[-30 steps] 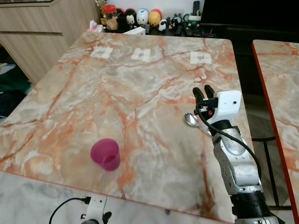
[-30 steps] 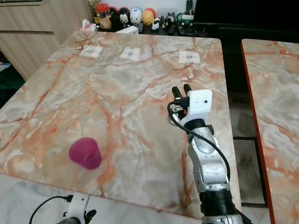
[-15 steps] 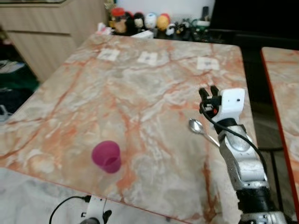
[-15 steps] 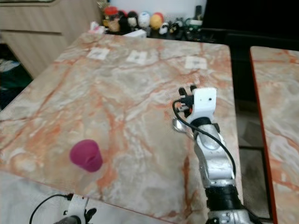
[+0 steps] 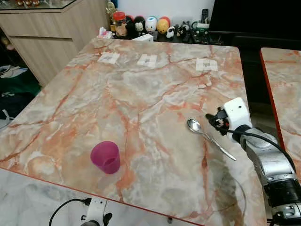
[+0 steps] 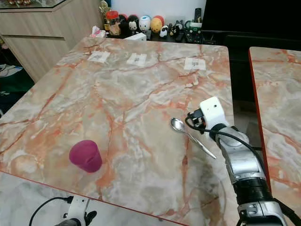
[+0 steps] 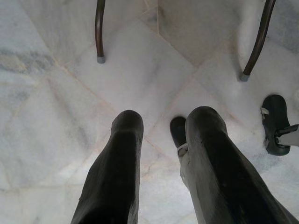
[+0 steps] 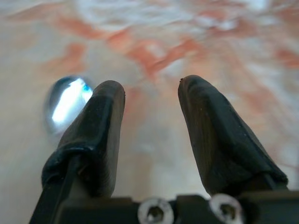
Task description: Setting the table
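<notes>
My right gripper (image 8: pixel 149 100) hangs open and empty just beside the spoon (image 5: pixel 209 137), so a careless swing could knock it off the table (image 5: pixel 141 94).

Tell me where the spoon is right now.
In the head views the spoon lies flat on the marble table, on the robot's right, bowl pointing away from the near edge. The open right gripper sits just beside it, and the pink cup stands well off to the left.
</notes>
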Motion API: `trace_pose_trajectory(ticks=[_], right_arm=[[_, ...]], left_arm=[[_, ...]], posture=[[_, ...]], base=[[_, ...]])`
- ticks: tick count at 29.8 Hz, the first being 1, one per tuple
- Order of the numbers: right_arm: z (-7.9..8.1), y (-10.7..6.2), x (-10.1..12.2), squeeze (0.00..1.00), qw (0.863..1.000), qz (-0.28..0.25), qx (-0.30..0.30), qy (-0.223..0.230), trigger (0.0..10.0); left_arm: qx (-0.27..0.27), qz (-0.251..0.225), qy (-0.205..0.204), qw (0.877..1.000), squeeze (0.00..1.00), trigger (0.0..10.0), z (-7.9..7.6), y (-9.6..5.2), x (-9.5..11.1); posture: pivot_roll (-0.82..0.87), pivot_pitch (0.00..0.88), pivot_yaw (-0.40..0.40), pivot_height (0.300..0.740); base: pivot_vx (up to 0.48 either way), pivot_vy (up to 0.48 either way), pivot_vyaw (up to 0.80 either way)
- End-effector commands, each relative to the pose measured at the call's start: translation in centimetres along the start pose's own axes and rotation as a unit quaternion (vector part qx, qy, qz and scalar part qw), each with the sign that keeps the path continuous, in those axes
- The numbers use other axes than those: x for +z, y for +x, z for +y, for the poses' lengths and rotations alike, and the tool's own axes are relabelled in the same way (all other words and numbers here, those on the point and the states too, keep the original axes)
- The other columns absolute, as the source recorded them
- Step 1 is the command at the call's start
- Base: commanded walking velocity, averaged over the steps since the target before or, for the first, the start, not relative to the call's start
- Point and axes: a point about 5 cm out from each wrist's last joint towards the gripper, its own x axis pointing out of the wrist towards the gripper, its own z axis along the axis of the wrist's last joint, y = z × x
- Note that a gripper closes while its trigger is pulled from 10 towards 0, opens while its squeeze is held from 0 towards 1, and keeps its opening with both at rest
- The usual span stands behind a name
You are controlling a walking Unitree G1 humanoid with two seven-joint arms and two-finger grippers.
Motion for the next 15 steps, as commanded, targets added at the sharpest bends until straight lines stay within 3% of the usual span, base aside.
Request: trace_pose_trajectory(ticks=[1,6,15], right_arm=[[-0.5,-0.2,-0.4,0.00,0.999,0.018,0.027,-0.006,10.0],[-0.9,-1.0,-1.2,0.00,0.997,0.030,0.073,-0.002,10.0],[-1.6,-1.7,-2.1,0.00,0.994,0.041,0.102,0.016,10.0]], left_arm=[[0.000,0.017,-0.001,1.000,0.00,10.0,0.0,-0.2,-0.9],[-0.001,0.017,-0.002,1.000,0.00,10.0,-0.1,-0.2,-1.0],[-0.003,0.017,0.002,1.000,0.00,10.0,0.0,-0.1,-0.9]], posture=[[-0.15,0.130,0.065,0.740],[-0.15,0.125,0.063,0.740],[-0.15,0.121,0.069,0.740]], base=[[0.000,0.000,0.00],[0.000,0.000,0.00],[0.000,0.000,0.00]])
